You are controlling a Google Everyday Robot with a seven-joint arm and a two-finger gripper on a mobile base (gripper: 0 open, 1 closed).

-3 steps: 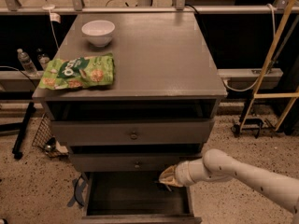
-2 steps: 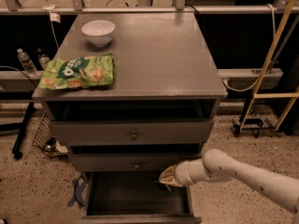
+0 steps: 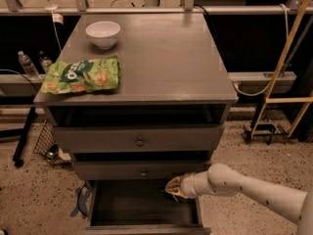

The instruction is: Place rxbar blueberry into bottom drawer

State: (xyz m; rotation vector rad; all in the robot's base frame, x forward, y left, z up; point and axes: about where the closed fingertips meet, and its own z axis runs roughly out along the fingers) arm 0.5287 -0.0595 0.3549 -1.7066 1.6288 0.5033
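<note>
Grey deep bottom drawer (image 3: 137, 205) open; tan hand (image 3: 174, 187) over its right rear, grip cannot tell. Dark-wrapped rxbar blueberry not discernible, prob. w/ hand. Lower inside before release; avoid drawer rim.

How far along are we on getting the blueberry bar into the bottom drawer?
Done: the bottom drawer stands pulled open. In hand: the gripper reaches in over its right rear corner, just below the middle drawer. The rxbar blueberry cannot be made out, neither at the gripper nor on the drawer floor. Left: release the bar inside, then draw the arm out.
</note>
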